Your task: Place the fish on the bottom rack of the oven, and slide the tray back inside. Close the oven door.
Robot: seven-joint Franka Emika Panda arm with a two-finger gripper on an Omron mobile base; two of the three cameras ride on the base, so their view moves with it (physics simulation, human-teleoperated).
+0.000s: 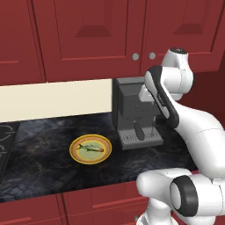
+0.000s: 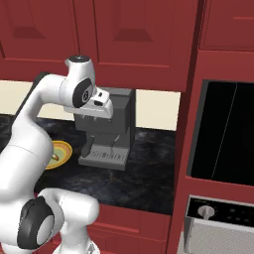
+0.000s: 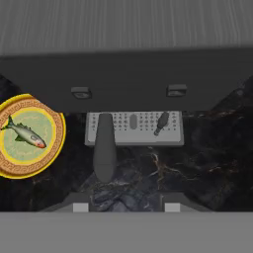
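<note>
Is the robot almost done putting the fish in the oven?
No, nothing looks done so far. The fish lies on the yellow plate on the counter, untouched. The gripper is open and empty, hovering in front of the coffee machine. Left to do: grab the fish, put it on the oven rack, slide that in, and close the door.

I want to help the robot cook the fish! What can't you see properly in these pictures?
- Oven: right base view, cut off by the bottom and right edges; door and rack unseen.
- Yellow plate: right base view, partly behind the arm; the fish cannot be made out there.
- End effector: hand view, only fingertips show, apart.
</note>
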